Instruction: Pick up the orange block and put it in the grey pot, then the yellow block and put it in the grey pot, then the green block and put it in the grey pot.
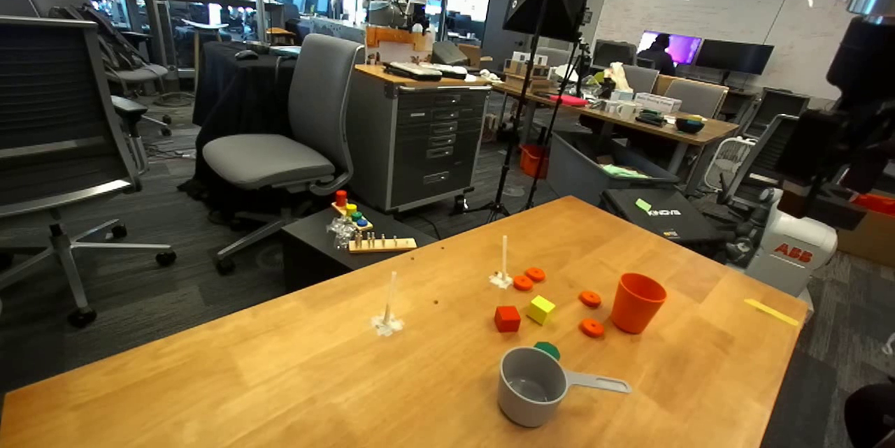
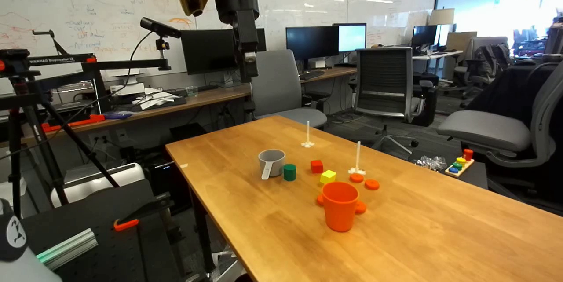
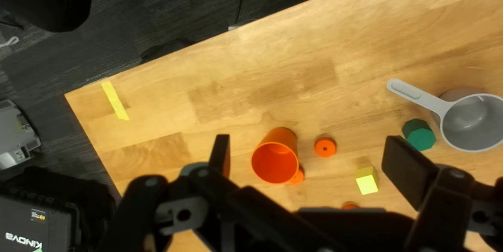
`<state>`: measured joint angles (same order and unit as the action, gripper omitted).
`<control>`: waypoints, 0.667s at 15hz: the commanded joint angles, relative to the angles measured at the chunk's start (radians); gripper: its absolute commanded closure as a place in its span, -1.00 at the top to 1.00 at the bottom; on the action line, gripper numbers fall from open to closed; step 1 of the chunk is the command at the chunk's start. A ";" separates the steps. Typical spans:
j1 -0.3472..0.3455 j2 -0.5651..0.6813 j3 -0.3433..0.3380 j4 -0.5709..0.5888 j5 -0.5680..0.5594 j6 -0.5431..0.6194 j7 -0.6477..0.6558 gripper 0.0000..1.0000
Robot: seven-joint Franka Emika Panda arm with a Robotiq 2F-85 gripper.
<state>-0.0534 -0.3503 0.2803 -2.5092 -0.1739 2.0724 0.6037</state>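
Orange-red block [image 1: 507, 319], yellow block [image 1: 541, 309], green block [image 2: 290, 172], grey pot [image 1: 528, 409].

The table [image 1: 280, 364] is wood, smooth, with a faint sheen. The pot [image 1: 529, 413] looks like plastic, matt outside, its inside catching a glint. The cup [image 1: 633, 314] is smooth, plastic-looking. The orange block [image 1: 507, 319], yellow block [image 1: 540, 309] and green block [image 2: 289, 172] are smooth; wood or plastic, I cannot tell. The tape [image 3: 114, 100] looks papery, the chair [image 1: 280, 154] cloth-covered, the whiteboard [image 2: 303, 5] glossy.
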 commanded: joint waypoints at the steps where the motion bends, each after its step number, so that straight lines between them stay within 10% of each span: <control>1: 0.012 0.050 -0.029 0.097 -0.039 0.035 0.019 1.00; 10: 0.054 0.438 -0.072 0.388 -0.066 0.067 0.153 1.00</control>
<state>-0.0501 -0.0648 0.2455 -2.2338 -0.2370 2.1505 0.6973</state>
